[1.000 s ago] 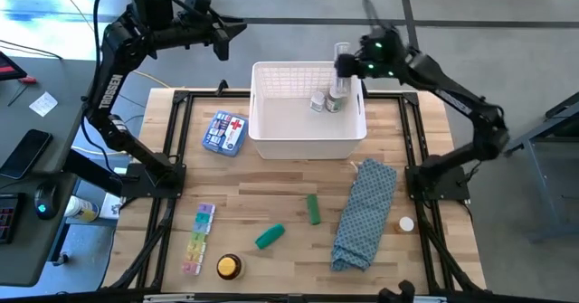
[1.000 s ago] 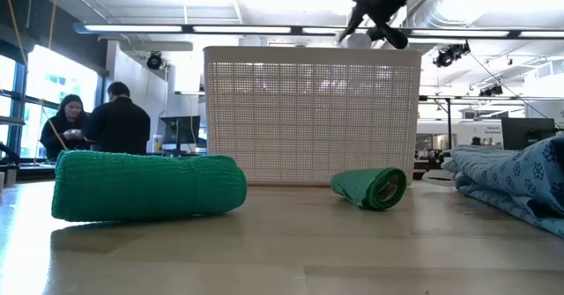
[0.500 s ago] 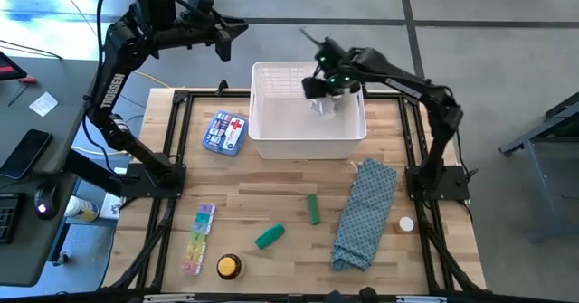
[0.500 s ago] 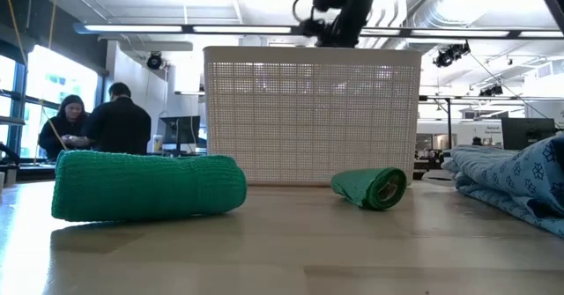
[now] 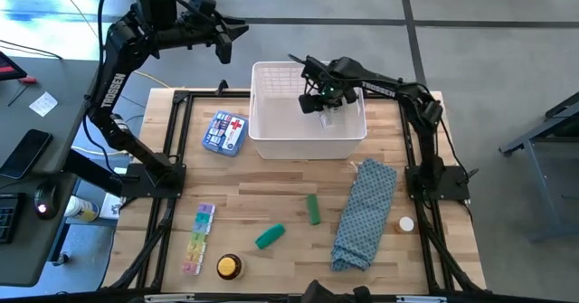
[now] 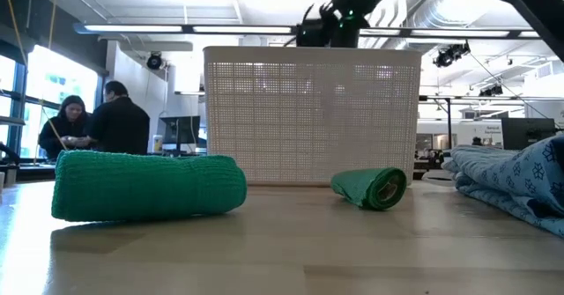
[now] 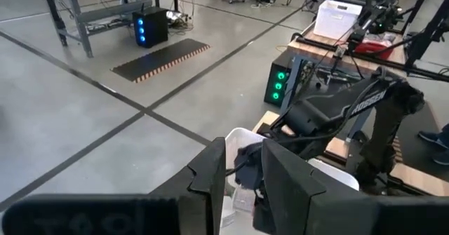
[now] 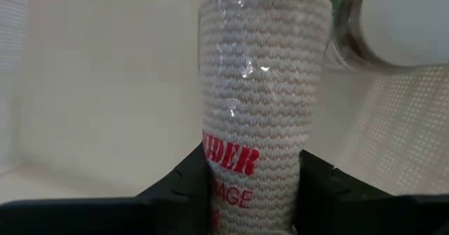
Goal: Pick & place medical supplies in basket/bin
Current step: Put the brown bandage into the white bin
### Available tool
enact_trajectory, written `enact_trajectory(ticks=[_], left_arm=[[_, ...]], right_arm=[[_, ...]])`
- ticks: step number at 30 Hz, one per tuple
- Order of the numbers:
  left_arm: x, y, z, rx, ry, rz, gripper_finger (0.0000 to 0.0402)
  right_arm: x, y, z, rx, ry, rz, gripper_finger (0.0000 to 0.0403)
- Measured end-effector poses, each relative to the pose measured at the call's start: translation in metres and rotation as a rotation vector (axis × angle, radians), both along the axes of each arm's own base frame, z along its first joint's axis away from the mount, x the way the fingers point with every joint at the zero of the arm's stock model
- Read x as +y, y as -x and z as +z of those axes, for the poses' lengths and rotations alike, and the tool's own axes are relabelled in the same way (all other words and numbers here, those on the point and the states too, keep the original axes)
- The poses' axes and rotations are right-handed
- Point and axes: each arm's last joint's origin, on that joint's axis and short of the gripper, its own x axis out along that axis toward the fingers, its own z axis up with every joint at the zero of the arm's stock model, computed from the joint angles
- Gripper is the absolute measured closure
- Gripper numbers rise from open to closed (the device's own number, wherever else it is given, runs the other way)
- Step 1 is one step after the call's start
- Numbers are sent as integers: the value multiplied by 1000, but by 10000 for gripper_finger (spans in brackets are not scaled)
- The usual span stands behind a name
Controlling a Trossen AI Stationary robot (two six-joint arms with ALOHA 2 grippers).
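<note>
R gripper (image 5: 318,102) over basket (image 5: 271,140) at table's 12 o'clock, jaws clamped on wrapped bandage roll (image 8: 261,95), a white-capped bottle (image 8: 401,21) beside it. L gripper (image 5: 226,39) parked high at 10 o'clock, jaws slightly apart, nothing held.

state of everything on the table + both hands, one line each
right hand: inside the white basket, shut on the wrapped bandage roll
left hand: raised beyond the table's far left corner, holding nothing
white-capped bottle: in the basket
red-cross pack: flat, left of the basket
green rolls: lying on the table
pill organiser: flat
yellow tin: near edge
blue cloth: crumpled
</note>
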Motion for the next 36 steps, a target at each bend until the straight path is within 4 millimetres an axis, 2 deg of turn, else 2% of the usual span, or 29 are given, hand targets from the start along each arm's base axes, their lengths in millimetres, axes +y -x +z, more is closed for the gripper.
enact_trajectory(ticks=[5, 15, 29, 32, 36], left_arm=[[0, 0, -3, 25, 16, -1, 273], [0, 0, -5, 39, 27, -2, 273], [0, 0, -5, 34, 33, -4, 273], [0, 0, -5, 34, 33, -4, 273], [0, 0, -5, 33, 32, -4, 273]], right_arm=[[-1, -2, -9, 29, -25, 0, 237], [2, -1, -9, 16, -83, 10, 186], [-2, 2, -10, 30, -82, 28, 174], [-7, -1, -8, -38, -76, 56, 175], [-12, -16, -2, -259, -72, 164, 184]])
